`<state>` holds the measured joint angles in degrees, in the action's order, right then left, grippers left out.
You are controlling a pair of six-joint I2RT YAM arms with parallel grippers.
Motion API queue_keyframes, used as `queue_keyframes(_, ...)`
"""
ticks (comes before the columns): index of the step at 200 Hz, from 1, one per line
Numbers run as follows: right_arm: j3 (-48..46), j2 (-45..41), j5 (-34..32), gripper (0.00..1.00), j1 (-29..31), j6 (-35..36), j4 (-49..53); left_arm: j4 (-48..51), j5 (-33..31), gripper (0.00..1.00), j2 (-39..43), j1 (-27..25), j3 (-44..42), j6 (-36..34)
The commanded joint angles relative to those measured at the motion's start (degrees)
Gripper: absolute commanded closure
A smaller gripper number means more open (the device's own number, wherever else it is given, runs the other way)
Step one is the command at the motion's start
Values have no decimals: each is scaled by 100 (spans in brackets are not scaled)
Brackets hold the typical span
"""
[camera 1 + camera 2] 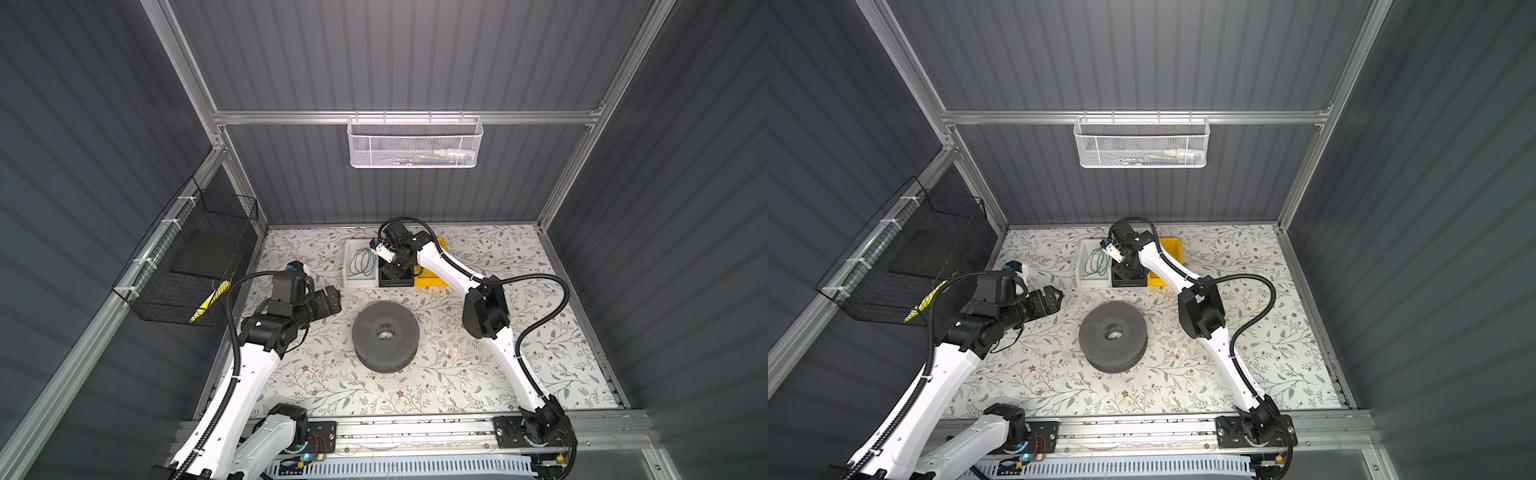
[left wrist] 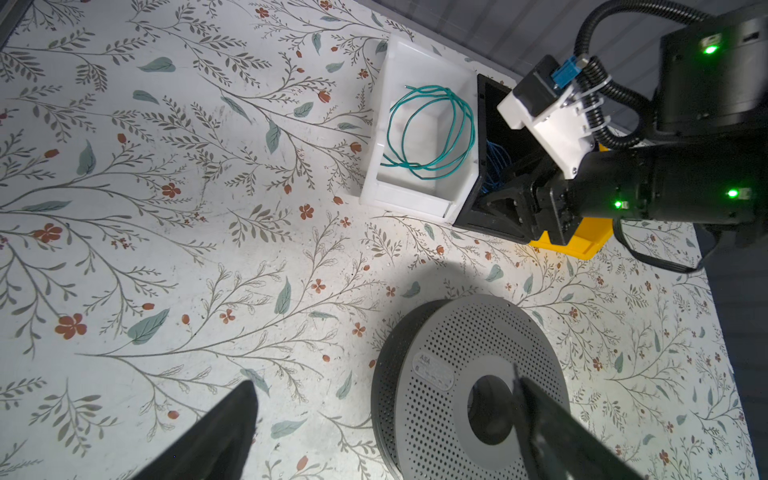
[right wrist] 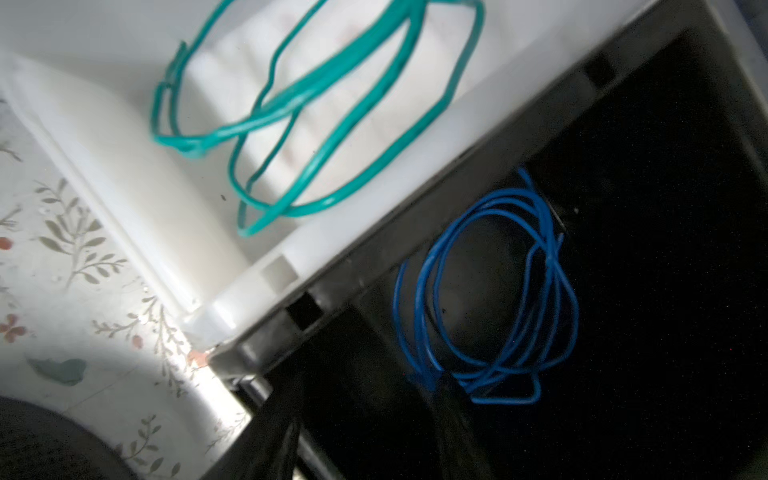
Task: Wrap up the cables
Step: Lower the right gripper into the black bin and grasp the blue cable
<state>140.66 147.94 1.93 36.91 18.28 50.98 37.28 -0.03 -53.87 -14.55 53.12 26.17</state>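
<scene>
The cable, a thin bright-blue wire point(image 3: 417, 316), lies coiled in loose loops inside a black bin point(image 2: 482, 224); a bit of the wire point(image 2: 494, 166) also shows in the left wrist view. My right gripper point(image 3: 365, 415) reaches down into that bin point(image 1: 395, 283) with its jaws apart. One fingertip point(image 3: 446, 399) sits at the coil's edge, and nothing lies between the fingers. In both top views that gripper point(image 1: 388, 272) point(image 1: 1123, 270) is at the back of the table. My left gripper point(image 2: 382, 378) point(image 1: 332, 297) hovers open and empty to the left of a grey perforated spool point(image 1: 384, 340).
A white bin point(image 2: 399, 195) beside the black one holds a coiled teal wire point(image 3: 316, 210). A yellow bin point(image 1: 432, 280) stands on the black bin's other side. A black wire basket point(image 1: 187, 266) hangs on the left wall and a white mesh basket point(image 1: 415, 141) on the back wall.
</scene>
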Motion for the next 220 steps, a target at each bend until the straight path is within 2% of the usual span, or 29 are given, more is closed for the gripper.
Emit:
queue_keyframes(1, 84, 186, -383, 50, 18, 115, 62, 233, -10, 4, 125, 34, -91, 28)
queue_keyframes(47, 66, 270, -484, 58, 23, 167, -59, 288, -93, 4, 175, 37, -90, 30)
queue_keyframes(109, 60, 173, -290, 90, 24, 71, -147, 245, -111, 4, 36, 31, -44, 27)
queue_keyframes(144, 2, -147, -221, 100, 22, -35, -185, 207, -186, 4, -77, 39, -64, -9)
queue_keyframes(220, -506, -922, -196, 100, 19, -245, -71, 4, -14, 4, -395, 32, 34, -91)
